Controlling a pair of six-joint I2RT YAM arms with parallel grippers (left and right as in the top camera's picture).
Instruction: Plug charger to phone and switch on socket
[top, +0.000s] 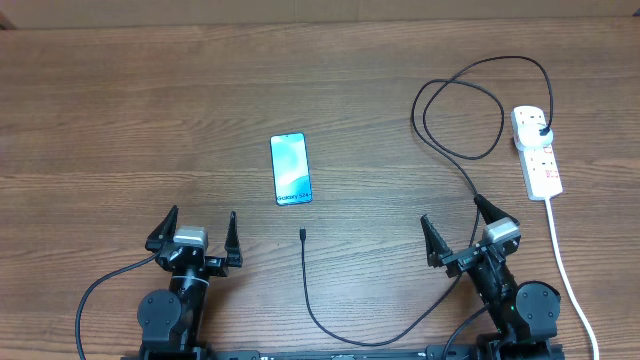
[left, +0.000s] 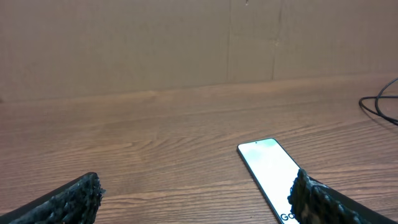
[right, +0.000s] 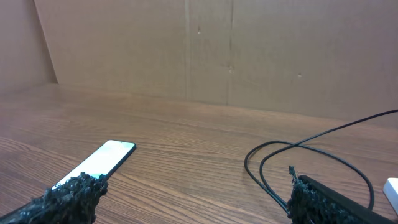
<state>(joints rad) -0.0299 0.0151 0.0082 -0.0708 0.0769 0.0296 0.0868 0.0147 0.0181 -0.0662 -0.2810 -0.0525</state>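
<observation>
The phone (top: 291, 169) lies flat mid-table, its light blue screen lit; it also shows in the left wrist view (left: 268, 168) and the right wrist view (right: 99, 161). The black charger cable (top: 306, 290) runs from its small connector tip (top: 302, 235), below the phone, along the front edge, loops at the back right (right: 311, 146), and its plug head (top: 543, 131) sits in the white socket strip (top: 538, 150). My left gripper (top: 199, 234) is open and empty, near the front left. My right gripper (top: 462, 232) is open and empty, near the front right, with the cable passing by it.
The strip's white lead (top: 562, 260) runs down the right side toward the front edge. A brown cardboard wall (left: 186, 43) stands behind the wooden table (top: 130, 130).
</observation>
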